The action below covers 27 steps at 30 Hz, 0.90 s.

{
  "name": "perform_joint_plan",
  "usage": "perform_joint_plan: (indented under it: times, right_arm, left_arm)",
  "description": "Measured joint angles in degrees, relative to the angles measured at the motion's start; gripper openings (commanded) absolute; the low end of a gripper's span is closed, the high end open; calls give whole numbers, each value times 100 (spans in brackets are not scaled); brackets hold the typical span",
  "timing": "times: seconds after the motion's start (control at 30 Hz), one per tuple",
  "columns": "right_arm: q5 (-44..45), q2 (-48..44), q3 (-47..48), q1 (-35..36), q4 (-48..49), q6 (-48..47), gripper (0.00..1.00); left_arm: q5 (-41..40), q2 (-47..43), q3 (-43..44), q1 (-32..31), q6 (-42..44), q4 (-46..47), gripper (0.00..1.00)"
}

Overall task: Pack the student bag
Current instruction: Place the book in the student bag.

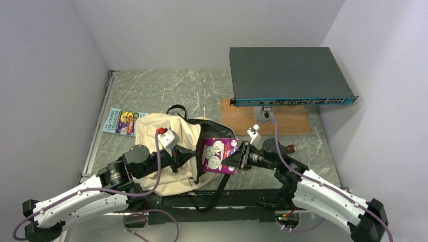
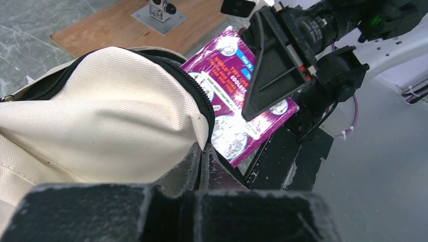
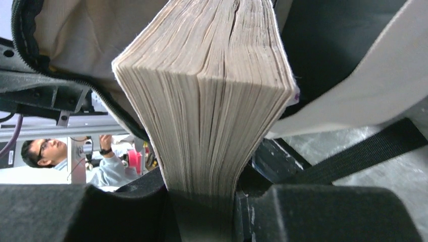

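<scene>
- Pinching the zipper edge of the student bag, my left gripper is fully closed on the fabric.
- My right gripper clamps a purple book at the bag's 3 o'clock, by its opening.

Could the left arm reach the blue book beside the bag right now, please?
Probably not: the left gripper is shut on the edge of the student bag, which lies between it and the blue book.

I read this as a robotics lab: plain partition walls enclose my desk, a network switch stands on it, and a person stands at equipment beyond.
</scene>
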Motion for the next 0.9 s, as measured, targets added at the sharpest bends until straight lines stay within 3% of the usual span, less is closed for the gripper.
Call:
perform_joint_plan:
  times: [0.23,0.47,0.9]
  right_arm:
    - [501,920,-542,568,1967,442,0]
    - [267,2826,-409,658,3950,675,0]
    - [638,3560,66,461,4476,669,0]
  left_arm:
    - [-7,31,0,0,-282,-13,0]
    - [31,166,17,-2,-588,-170,0]
    - [-787,-286,1187,-4,-758,-1668,0]
